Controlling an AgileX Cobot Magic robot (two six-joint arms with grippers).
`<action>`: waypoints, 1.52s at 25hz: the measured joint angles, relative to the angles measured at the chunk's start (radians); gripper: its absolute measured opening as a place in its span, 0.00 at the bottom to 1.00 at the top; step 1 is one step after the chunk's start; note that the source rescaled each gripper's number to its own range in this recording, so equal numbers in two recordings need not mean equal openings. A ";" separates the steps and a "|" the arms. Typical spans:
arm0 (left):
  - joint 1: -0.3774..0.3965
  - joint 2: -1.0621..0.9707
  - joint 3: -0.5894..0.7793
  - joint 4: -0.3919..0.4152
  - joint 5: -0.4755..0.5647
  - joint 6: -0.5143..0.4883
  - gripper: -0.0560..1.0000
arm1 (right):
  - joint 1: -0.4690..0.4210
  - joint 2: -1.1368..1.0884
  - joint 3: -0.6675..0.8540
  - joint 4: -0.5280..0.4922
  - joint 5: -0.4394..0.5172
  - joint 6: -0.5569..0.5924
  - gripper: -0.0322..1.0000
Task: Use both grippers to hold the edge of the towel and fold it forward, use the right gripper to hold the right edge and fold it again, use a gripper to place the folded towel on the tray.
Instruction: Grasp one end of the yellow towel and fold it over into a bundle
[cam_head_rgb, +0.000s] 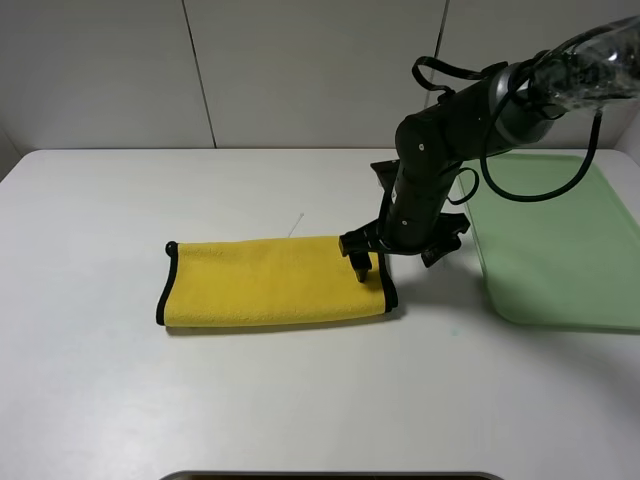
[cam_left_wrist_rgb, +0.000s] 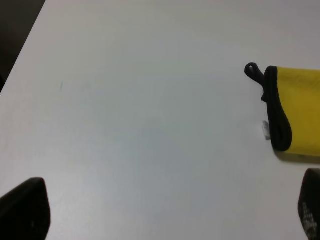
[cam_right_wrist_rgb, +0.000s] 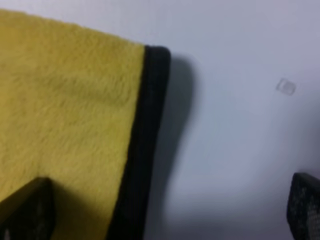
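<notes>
White tabletop (cam_head_rgb: 300, 400) fills the lower frame of the high view.

Left gripper (cam_left_wrist_rgb: 167, 215) does not show in the high view. Its own wrist view has the jaws wide apart with nothing between them, over bare table, and the towel's left end at that frame's right side. It looks parked out of the way, probably because the second fold is a one-arm job.

Towel (cam_head_rgb: 270, 285) sits lower centre-left in the high view, flat on the table. It is a long yellow strip, apparently doubled over once, with thick rounded short ends in black trim. The nap is plush and there are no big wrinkles. A black loop (cam_left_wrist_rgb: 252, 71) and a white tag (cam_left_wrist_rgb: 266, 130) are at the left end.

Right gripper (cam_head_rgb: 396, 265) is at the strip's right end, mid-frame, on the arm with plastic wrap (cam_head_rgb: 600, 55). Its jaws are apart and straddle the right edge (cam_right_wrist_rgb: 142, 150), one finger over the yellow, the other over bare table. Nothing is pinched. This looks lined up so closing would catch the trim. Contact with the cloth: cannot tell.

Tray (cam_head_rgb: 560, 240) is pale green, at frame right and further back, apart from the towel. It is the likely drop spot once folding is done.

Grey panelled wall (cam_head_rgb: 300, 70) runs along the top.
</notes>
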 joint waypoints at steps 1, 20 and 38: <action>0.000 0.000 0.000 0.000 0.000 0.000 1.00 | 0.000 0.011 0.000 0.001 0.000 0.000 1.00; 0.000 0.000 0.000 0.000 0.000 0.000 1.00 | 0.003 0.037 -0.012 0.046 -0.010 0.000 0.69; 0.000 0.000 0.000 0.001 0.000 0.000 1.00 | 0.003 0.037 -0.015 0.051 -0.021 -0.035 0.08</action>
